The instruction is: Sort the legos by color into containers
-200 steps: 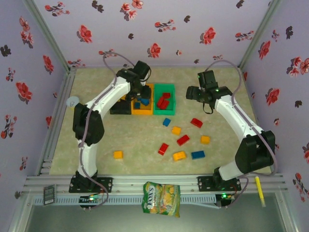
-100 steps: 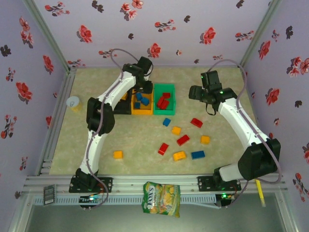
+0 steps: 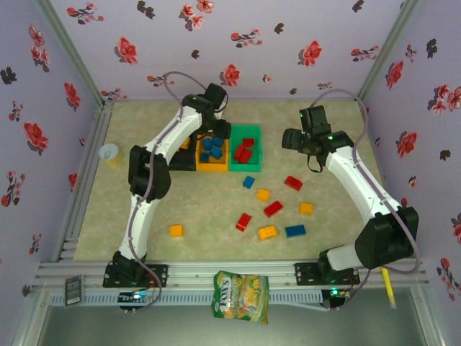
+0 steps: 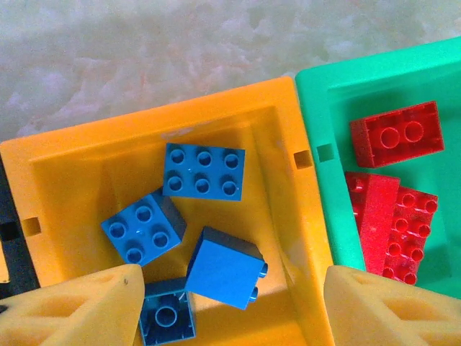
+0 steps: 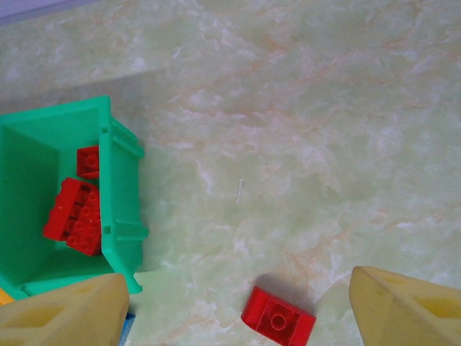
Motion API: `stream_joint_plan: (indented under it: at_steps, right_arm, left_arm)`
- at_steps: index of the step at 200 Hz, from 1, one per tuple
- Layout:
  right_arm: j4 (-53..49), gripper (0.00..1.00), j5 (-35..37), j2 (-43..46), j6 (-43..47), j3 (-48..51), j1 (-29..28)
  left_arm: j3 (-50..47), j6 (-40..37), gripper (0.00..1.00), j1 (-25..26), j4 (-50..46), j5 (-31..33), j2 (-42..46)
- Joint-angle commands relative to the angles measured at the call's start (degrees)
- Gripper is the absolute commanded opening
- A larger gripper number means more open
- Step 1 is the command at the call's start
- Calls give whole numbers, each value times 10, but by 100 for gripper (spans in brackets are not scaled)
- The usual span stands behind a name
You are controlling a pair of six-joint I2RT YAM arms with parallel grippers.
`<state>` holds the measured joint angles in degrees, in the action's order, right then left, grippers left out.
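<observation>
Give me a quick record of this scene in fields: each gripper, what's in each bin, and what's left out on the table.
left gripper: open, over the orange bin, holding nothing
right gripper: open, over the table, holding nothing
orange bin: four blue bricks
green bin: three red bricks
black bin: mostly hidden by the left arm
loose bricks: three red, two blue, four yellow
</observation>
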<state>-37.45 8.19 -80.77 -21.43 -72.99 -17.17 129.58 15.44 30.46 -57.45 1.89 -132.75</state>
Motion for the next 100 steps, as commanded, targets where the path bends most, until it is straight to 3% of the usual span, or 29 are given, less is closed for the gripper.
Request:
stream_joint_plan:
  at_steps: [1,65,100]
  right_arm:
    - [-7,81,4,0,4,3,3]
    - [1,79,-43,-1,-15,44,-13]
    - [23,78,-58,-14,-35,90,-66]
  left_arm:
    - [-13,-9,68,-4,3,-8,57]
    - [-79,-4,69,-4,8,-4,129]
    - [-185,-1,69,-4,77,-3,201]
